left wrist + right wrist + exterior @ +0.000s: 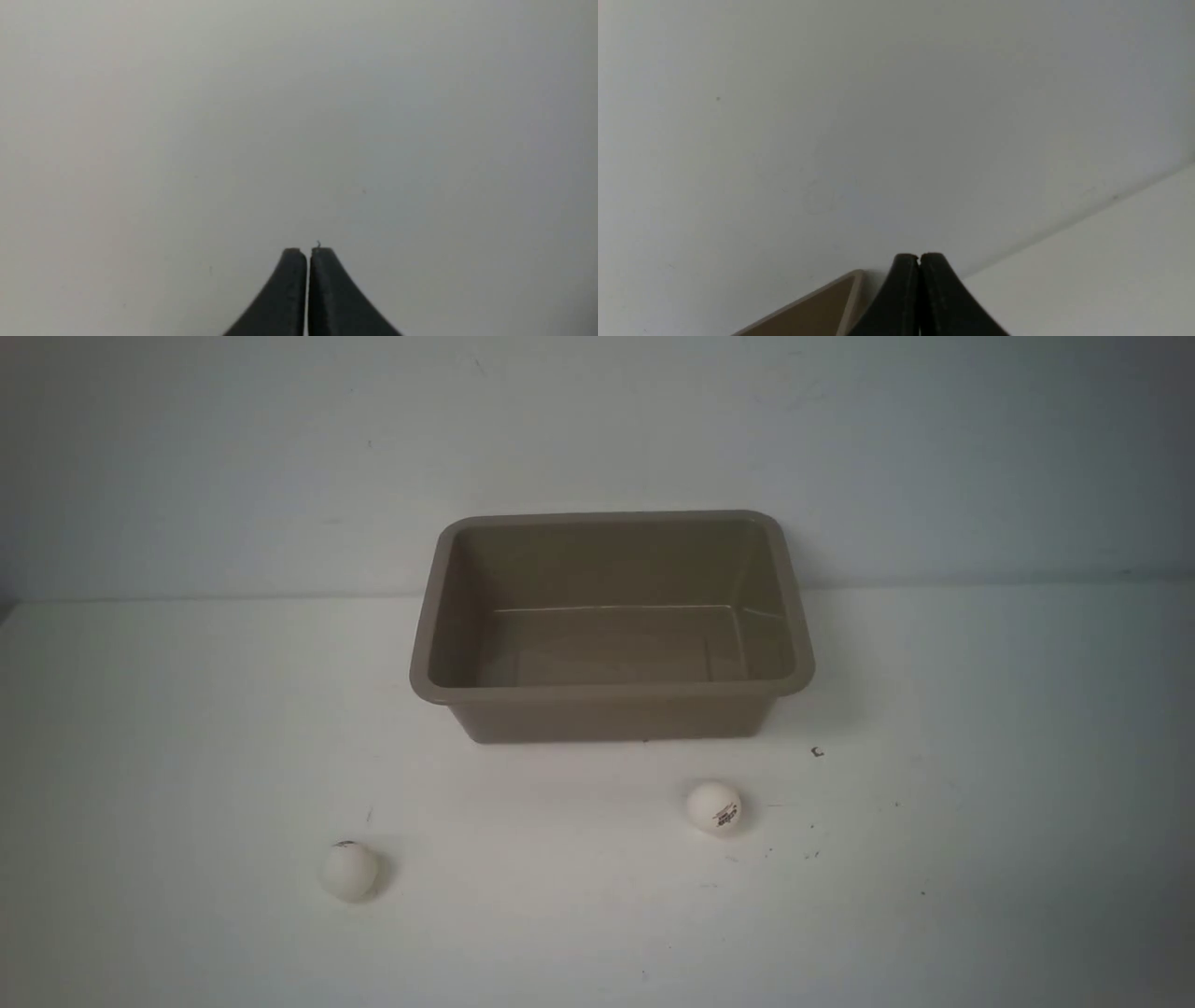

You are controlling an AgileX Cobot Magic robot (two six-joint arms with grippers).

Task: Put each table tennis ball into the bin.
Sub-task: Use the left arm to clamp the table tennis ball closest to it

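1. The printed ball (pixel 715 806), white with small dark lettering on its near face, lies on the table (pixel 187 756). It sits a little nearer to us than the bin's near right corner and does not touch the bin's wall.
2. The other ball (pixel 349 871), white with a small dark mark at its top edge, lies nearer still and to the left. We see it well apart from the printed ball and left of the bin's near left corner.
3. The bin (pixel 607 717), taupe and rectangular with rounded corners and a flared rim, stands upright at mid-table toward the far side. Its long side faces us and its far rim is close to the wall (pixel 280 448). Both balls are outside it.
4. A few dark specks (pixel 812 854) dot the table to the right of the printed ball.
5. The left gripper (pixel 308 251) has its two dark fingers pressed together with only a hairline seam, and nothing is between them. Behind it we see only a plain pale surface, and we cannot tell whether that is table or wall.
6. The right gripper (pixel 919 255) is likewise closed tight on nothing. In its wrist view a corner of the bin shows just beside the fingers, with the wall and the table's far edge beyond.
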